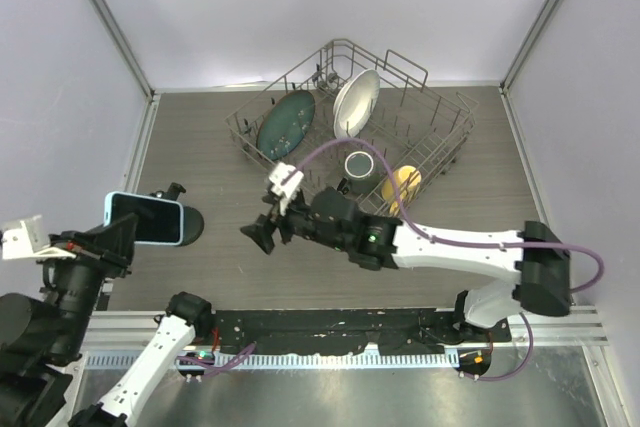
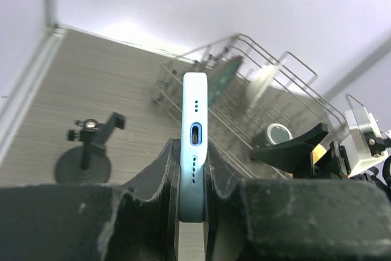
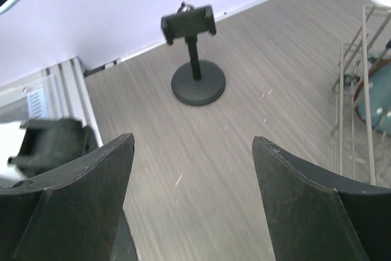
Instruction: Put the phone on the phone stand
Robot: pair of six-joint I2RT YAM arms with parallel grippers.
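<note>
**Top view.** The left gripper (image 1: 118, 234) is clamping the phone (image 1: 146, 219) and holding it above the table (image 1: 210, 137) at the left, screen facing the camera. The phone is overlapping the stand (image 1: 190, 226) and hiding part of its base. The right gripper (image 1: 262, 233) is hovering mid-table, between the stand and the rack (image 1: 440, 137). The rack is holding a green plate (image 1: 285, 121), a white bowl (image 1: 356, 102) and a cup (image 1: 360, 164).

**Left wrist view.** The phone is showing edge-on, port end toward the camera, with both fingers (image 2: 160, 172) pressing its faces. The stand is standing upright on the table, apart from the phone.

**Right wrist view.** The fingers (image 3: 73, 194) are standing wide apart, gripping nothing. The stand is appearing whole here: round base, post and clamp head. The rack edge is showing at the right.
</note>
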